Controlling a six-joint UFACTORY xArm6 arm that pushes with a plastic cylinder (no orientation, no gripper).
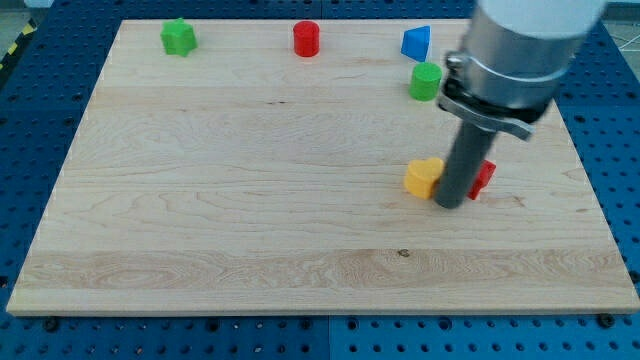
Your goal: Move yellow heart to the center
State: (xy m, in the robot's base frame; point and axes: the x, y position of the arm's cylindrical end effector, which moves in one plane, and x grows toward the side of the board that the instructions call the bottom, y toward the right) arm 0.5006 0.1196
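The yellow heart (422, 177) lies on the wooden board (250, 200), right of the board's middle. My tip (450, 203) stands right against the heart's right side, between it and a red block (484, 178) that the rod partly hides. The rod hangs from a large grey arm body at the view's top right.
A green star-like block (179, 37) sits at the top left, a red cylinder (306, 39) at top centre, a blue triangle (417, 43) and a green cylinder (425, 81) at the top right. Blue perforated table surrounds the board.
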